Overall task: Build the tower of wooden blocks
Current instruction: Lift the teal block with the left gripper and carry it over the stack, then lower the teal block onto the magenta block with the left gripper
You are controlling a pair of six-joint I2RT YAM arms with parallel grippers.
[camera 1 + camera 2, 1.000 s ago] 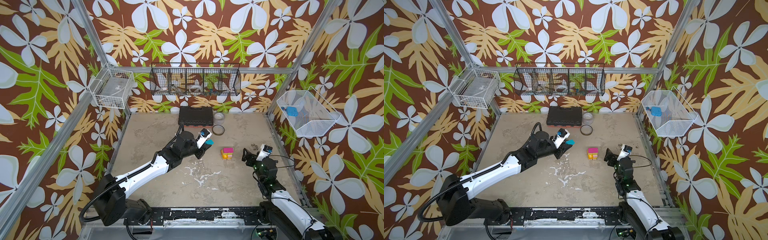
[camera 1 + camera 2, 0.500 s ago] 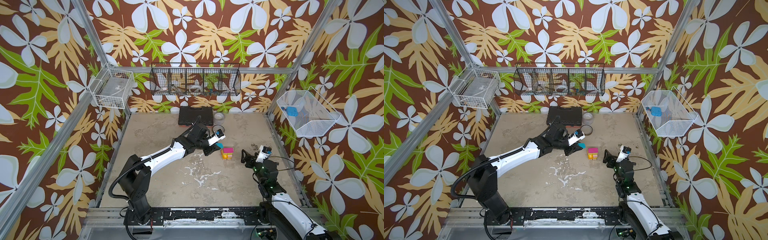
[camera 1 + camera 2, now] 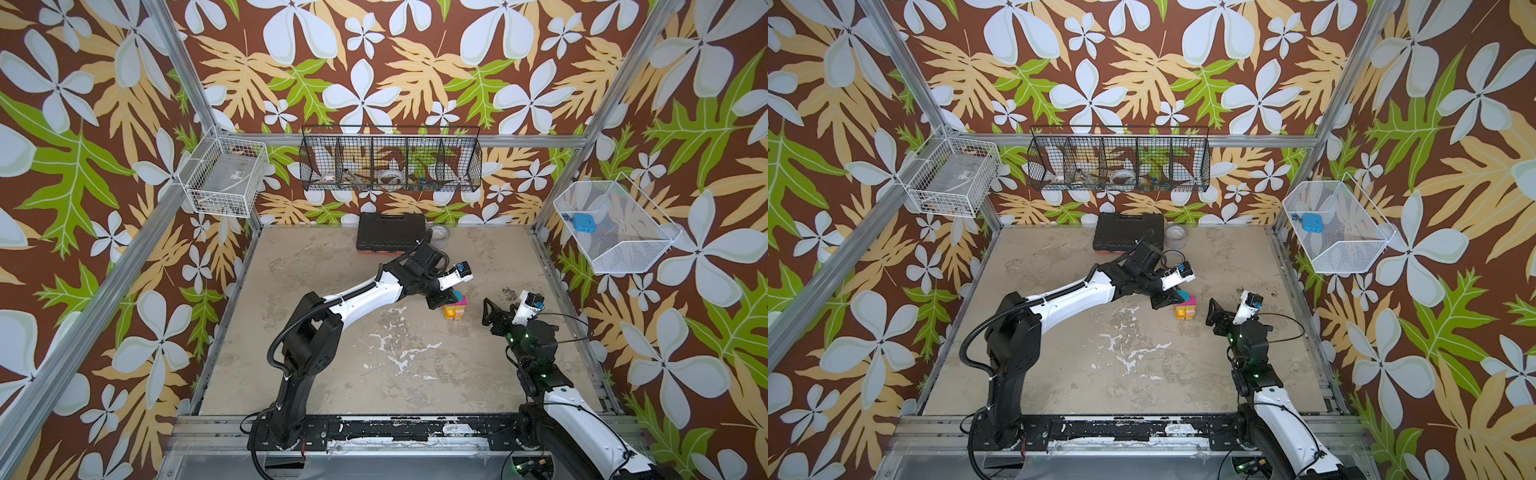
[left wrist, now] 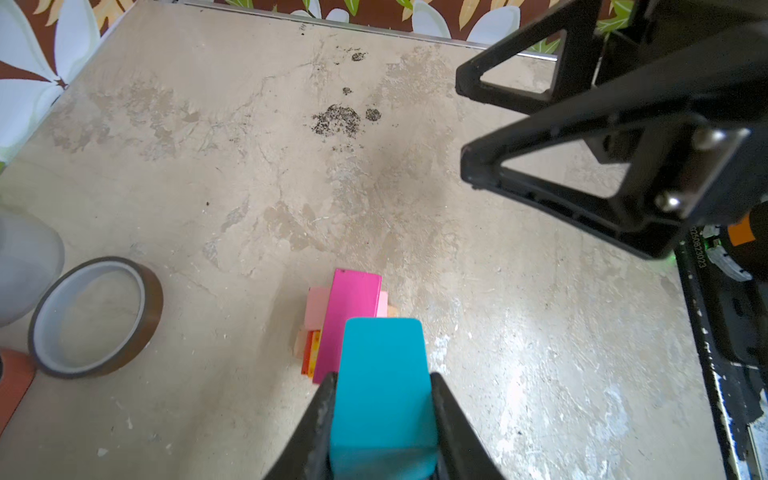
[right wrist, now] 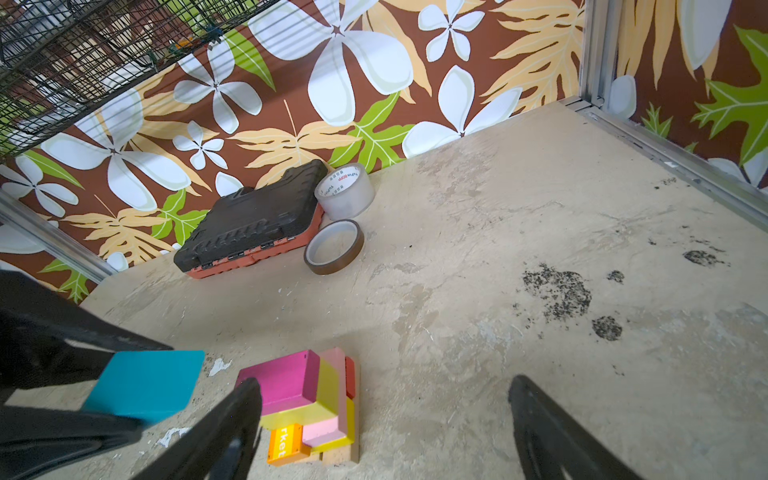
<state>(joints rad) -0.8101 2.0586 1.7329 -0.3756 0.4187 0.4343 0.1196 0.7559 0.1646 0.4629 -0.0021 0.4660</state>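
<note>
We start with the tabletop (image 3: 332,374), a flat slab with a mottled beige, stone-like finish, scuffed white near the middle and speckled with dark crumbs towards the right. At the back wall lies a black moulded plastic tool case (image 3: 390,230), ribbed on top with an orange-red base. Beside it stands a clear tape roll (image 5: 345,191), and next to that an amber tape roll (image 5: 334,247) lies flat, thin-walled and glossy.

The left gripper (image 4: 381,376) has its black fingers (image 4: 322,415) pressed against both sides of a smooth teal block (image 4: 382,382) with rounded corners. The right gripper (image 5: 384,384) has its jaws spread wide with nothing between them.

The block tower (image 3: 455,307) sits right of centre on the tabletop, between the two grippers. It is a low stack of matt painted wood: a magenta block (image 5: 282,382) on top, a yellow-green block (image 5: 328,390) under it, then a pale pink block (image 5: 324,432), an orange piece (image 5: 284,446) with lettering, and a plain tan plank (image 5: 338,455) at the base.

The teal block hangs beside the magenta block, apart from it in the right wrist view. We cannot make out its full shape, since the fingers cover its sides. The lettering on the orange piece is cut off, and the tower's lower layers are mostly hidden.
</note>
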